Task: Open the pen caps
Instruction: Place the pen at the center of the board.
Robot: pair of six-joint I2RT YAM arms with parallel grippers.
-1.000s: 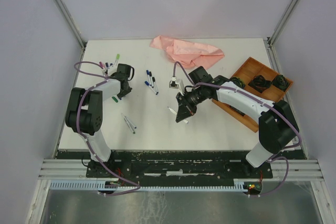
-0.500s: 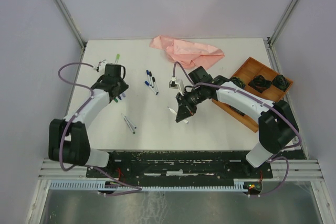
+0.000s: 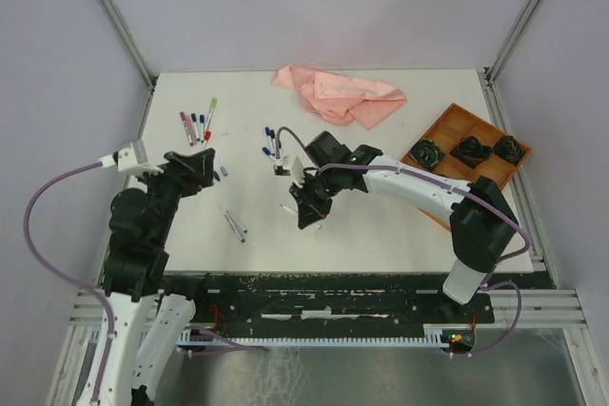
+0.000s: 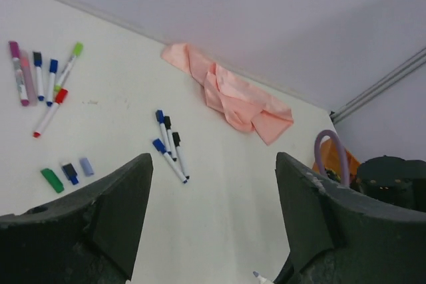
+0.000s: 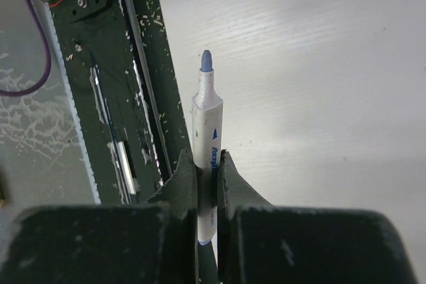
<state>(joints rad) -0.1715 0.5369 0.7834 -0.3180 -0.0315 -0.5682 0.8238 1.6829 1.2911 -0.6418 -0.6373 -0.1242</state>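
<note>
My left gripper is open with only bare table between its jaws; from above it hovers at the table's left side. Three loose pen caps lie ahead of it on the left: green, navy and grey. Several capped pens lie farther back at the left, and four blue and black capped ones lie mid-table. My right gripper is shut on an uncapped white pen, blue tip pointing away from the jaws. From above, this gripper sits at the table's middle.
A pink cloth lies at the back of the table. A wooden tray with dark objects sits at the right edge. Two uncapped pens lie near the front left. The dark front rail shows under the right gripper.
The left gripper has opened wide and has risen high above the table. The right gripper has shifted left, still holding the pen.
</note>
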